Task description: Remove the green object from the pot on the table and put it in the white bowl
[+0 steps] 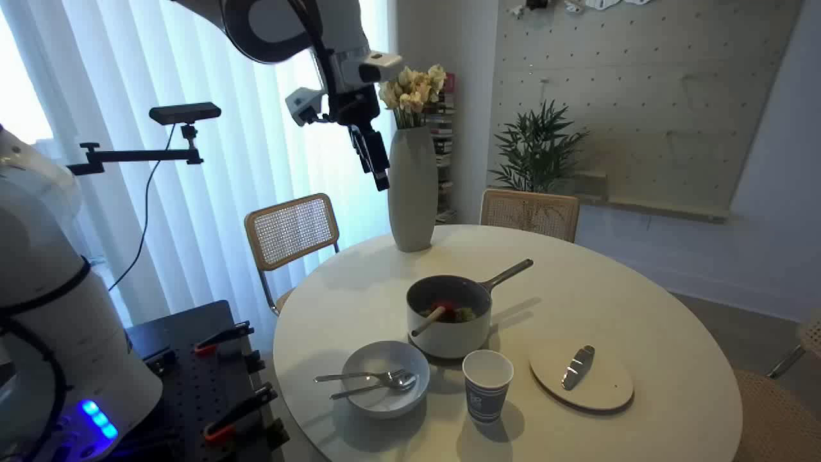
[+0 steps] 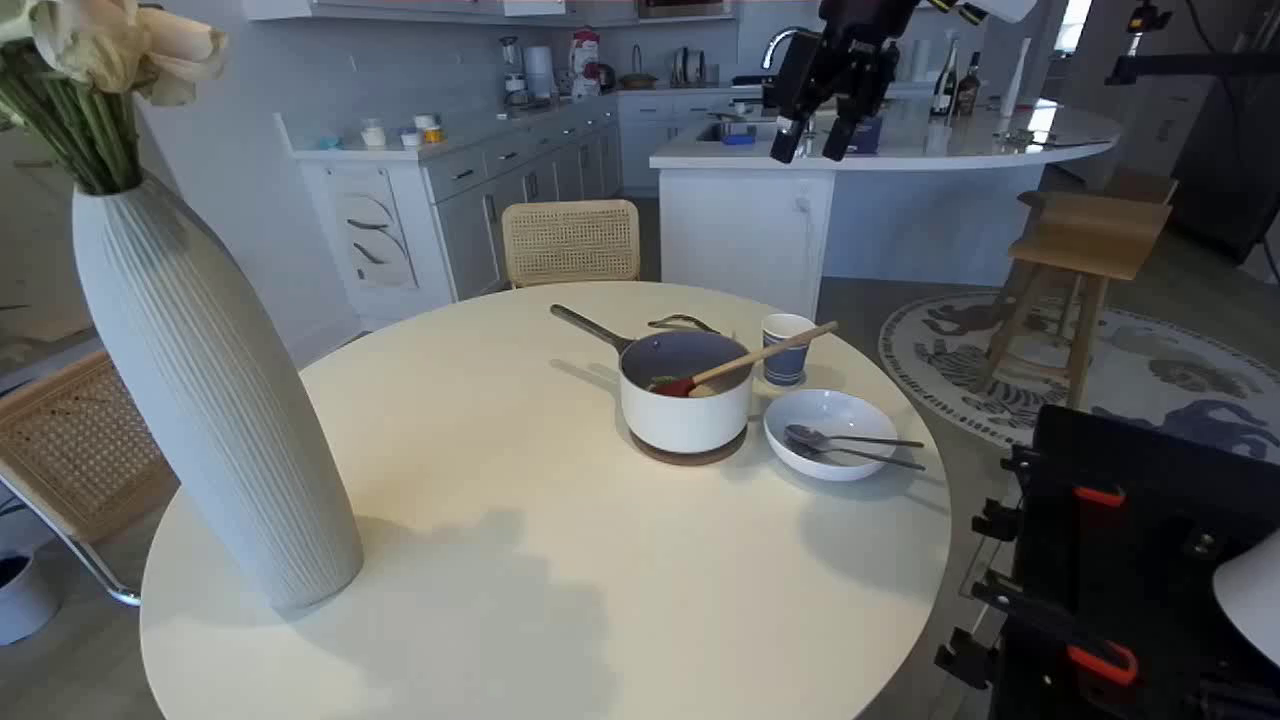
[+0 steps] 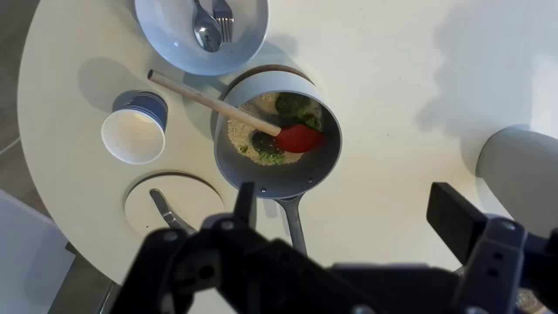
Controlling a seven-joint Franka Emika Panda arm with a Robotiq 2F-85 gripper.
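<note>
The pot (image 1: 449, 339) is white outside and grey inside, with a long dark handle; it shows in both exterior views (image 2: 685, 425) and the wrist view (image 3: 279, 179). Inside, dark-green lumps (image 3: 291, 105) lie on pale grainy food, one near the far wall and another (image 3: 268, 148) nearer the handle. A red-headed spatula (image 3: 301, 138) with a wooden handle leans on the pot's rim. The white bowl (image 1: 391, 405) stands beside the pot and holds a spoon and fork; it also shows in the wrist view (image 3: 244, 54). My gripper (image 3: 345, 194) is open and empty, high above the table (image 2: 812, 150).
A paper cup (image 1: 487, 385) stands close to the pot and bowl. A round pot lid with a metal handle (image 1: 578, 367) lies near the cup. A tall vase (image 1: 414, 192) with flowers stands at the table's edge, under the gripper's side. Chairs (image 1: 292, 231) surround the table.
</note>
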